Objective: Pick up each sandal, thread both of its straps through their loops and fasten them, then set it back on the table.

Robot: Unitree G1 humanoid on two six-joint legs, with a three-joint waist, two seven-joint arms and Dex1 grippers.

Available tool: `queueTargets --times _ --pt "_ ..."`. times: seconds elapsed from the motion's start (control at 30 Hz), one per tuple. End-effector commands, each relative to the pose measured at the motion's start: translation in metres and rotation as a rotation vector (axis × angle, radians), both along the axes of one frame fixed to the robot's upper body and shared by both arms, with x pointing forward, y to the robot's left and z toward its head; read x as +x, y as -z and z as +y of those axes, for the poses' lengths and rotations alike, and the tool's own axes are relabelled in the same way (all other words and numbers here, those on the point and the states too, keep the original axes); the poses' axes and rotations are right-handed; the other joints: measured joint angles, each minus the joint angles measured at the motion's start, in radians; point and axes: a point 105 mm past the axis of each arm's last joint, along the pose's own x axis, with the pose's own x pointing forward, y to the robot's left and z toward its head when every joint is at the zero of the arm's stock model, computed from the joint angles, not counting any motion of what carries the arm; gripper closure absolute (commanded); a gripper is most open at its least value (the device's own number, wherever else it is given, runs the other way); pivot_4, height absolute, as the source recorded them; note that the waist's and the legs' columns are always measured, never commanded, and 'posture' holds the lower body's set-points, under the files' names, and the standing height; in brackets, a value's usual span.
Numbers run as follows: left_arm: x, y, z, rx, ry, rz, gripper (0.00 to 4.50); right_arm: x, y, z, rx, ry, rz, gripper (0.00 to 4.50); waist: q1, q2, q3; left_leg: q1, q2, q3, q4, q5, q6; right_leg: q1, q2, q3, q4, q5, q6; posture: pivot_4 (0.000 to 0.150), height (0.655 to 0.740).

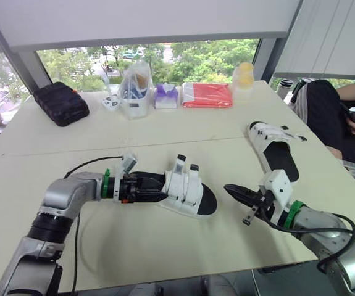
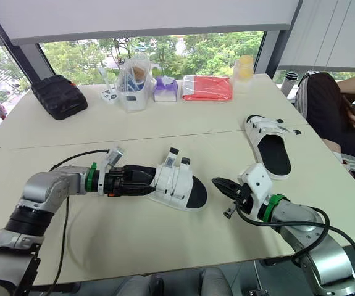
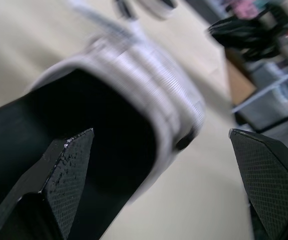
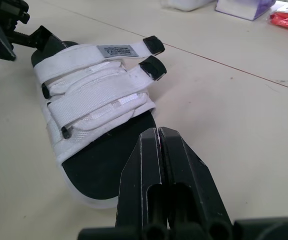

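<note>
The near sandal (image 1: 189,192), white-strapped with a black footbed, lies flat at the table's middle. Its two strap ends (image 4: 153,56) with black tips stick up past its side. My left gripper (image 1: 157,187) is at the sandal's heel end. It is open, with its fingers (image 3: 66,175) wide apart, one over the black footbed and the heel rim between them. My right gripper (image 1: 229,189) is shut on nothing, low over the table a little right of the sandal's toe. A second sandal (image 1: 275,151) lies at the right, farther back.
Along the back edge stand a black pouch (image 1: 60,102), a clear plastic container (image 1: 135,92), a purple tissue box (image 1: 167,95), a red packet (image 1: 207,94) and a yellow-topped cup (image 1: 243,77). A person (image 1: 344,117) sits at the table's right side.
</note>
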Motion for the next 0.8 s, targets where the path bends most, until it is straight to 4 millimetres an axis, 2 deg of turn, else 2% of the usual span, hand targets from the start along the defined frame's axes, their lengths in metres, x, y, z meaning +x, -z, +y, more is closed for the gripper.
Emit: queueTargets --times 0.03,0.13,0.23,0.27,0.33,0.53,0.63,0.7,0.77,0.8 --pt "0.0 -0.012 -0.02 -0.109 0.084 0.052 0.02 0.001 -0.014 0.0 0.026 0.003 -0.051 4.5 -0.001 0.0 0.0 0.0 0.0 0.0 0.0 0.0 0.0 0.0 0.0 0.0 0.0 0.0 0.0 0.15 0.74" --pt "0.005 0.003 -0.032 -0.051 0.119 0.039 0.02 0.0 -0.015 0.001 0.026 -0.002 -0.047 4.5 -0.005 0.0 0.0 0.0 0.0 0.0 0.0 0.0 0.0 0.0 0.0 0.0 0.0 0.0 0.0 0.15 0.74" --pt "0.01 0.007 -0.039 -0.05 0.122 0.035 0.02 -0.003 -0.015 0.002 0.026 -0.01 -0.039 4.5 -0.006 0.0 0.0 0.001 0.0 0.0 0.0 0.0 0.0 0.0 0.001 0.0 0.0 0.0 0.0 0.15 0.74" --pt "0.011 0.006 -0.042 -0.054 0.128 0.032 0.54 -0.003 -0.015 0.002 0.026 -0.006 -0.039 4.5 -0.005 0.0 0.0 0.0 0.0 0.0 0.0 0.0 0.0 0.0 0.001 0.0 0.0 0.0 0.0 0.15 0.74" --pt "0.012 0.006 -0.047 -0.06 0.141 0.028 1.28 -0.004 -0.015 0.001 0.025 0.005 -0.041 4.5 -0.004 0.0 0.0 0.0 0.0 0.0 0.0 0.0 0.0 0.0 0.001 0.0 0.0 0.0 0.0 0.15 0.74" --pt "0.014 -0.003 -0.059 -0.103 0.151 0.012 4.37 -0.003 -0.012 0.001 0.032 0.016 -0.037 4.5 -0.002 0.0 0.0 0.0 0.0 0.0 0.0 0.0 0.0 0.0 0.0 0.0 0.0 0.0 0.0 0.15 0.74" --pt "0.02 -0.016 -0.064 -0.153 0.113 -0.021 4.44 -0.002 -0.012 0.0 0.038 0.025 -0.038 4.5 -0.002 0.0 0.0 0.0 0.0 0.0 0.001 0.0 0.0 0.0 0.0 0.0 0.0 0.0 0.0 0.15 0.74" --pt "0.043 -0.051 -0.065 -0.288 -0.034 -0.05 4.44 0.003 -0.012 -0.004 0.054 0.056 -0.044 4.5 -0.001 -0.001 0.001 0.0 0.0 0.0 0.001 0.0 0.0 0.0 0.0 0.0 0.001 0.0 0.0 0.15 0.74" --pt "0.08 -0.092 -0.063 -0.444 -0.309 -0.145 4.44 0.01 -0.013 -0.007 0.075 0.089 -0.055 4.5 0.003 -0.004 0.004 -0.001 0.0 -0.001 0.002 0.0 0.0 -0.001 0.001 0.0 0.001 0.0 0.0 0.15 0.74" --pt "0.091 -0.102 -0.062 -0.48 -0.406 -0.161 4.44 0.012 -0.013 -0.007 0.082 0.096 -0.059 4.5 0.011 -0.005 0.005 -0.002 0.0 -0.001 0.003 0.0 0.0 -0.001 0.0 0.0 0.001 0.0 0.0 0.15 0.74"
